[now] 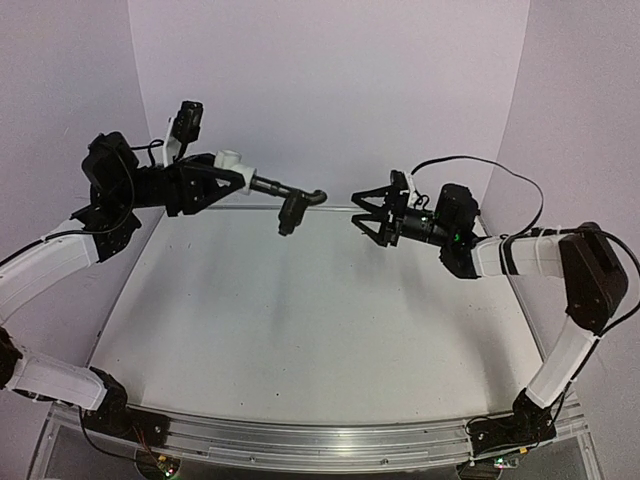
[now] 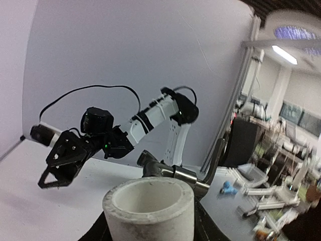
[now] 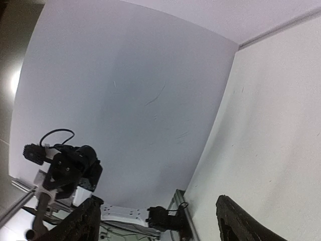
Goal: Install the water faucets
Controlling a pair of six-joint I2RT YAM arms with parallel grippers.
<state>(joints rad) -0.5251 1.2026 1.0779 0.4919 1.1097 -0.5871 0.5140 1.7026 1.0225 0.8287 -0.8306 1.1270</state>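
Observation:
The water faucet is held in the air at the back left. It is a white cylindrical fitting [image 1: 231, 158] with a dark grey metal tap [image 1: 288, 192] sticking out to the right, its lever hanging down. My left gripper [image 1: 222, 182] is shut on the fitting. In the left wrist view the fitting [image 2: 150, 208] fills the bottom, open end up, with the tap [image 2: 173, 173] behind it. My right gripper [image 1: 362, 213] stands open, level with the tap's tip and a short gap to its right. Its fingers [image 3: 83, 223] are spread wide with nothing between them.
The white table [image 1: 300, 330] lies well below both grippers. Walls close it in at the back [image 1: 330, 90] and at both sides. A metal rail [image 1: 320, 440] runs along the near edge. The right arm's cable [image 1: 500, 170] loops above its wrist.

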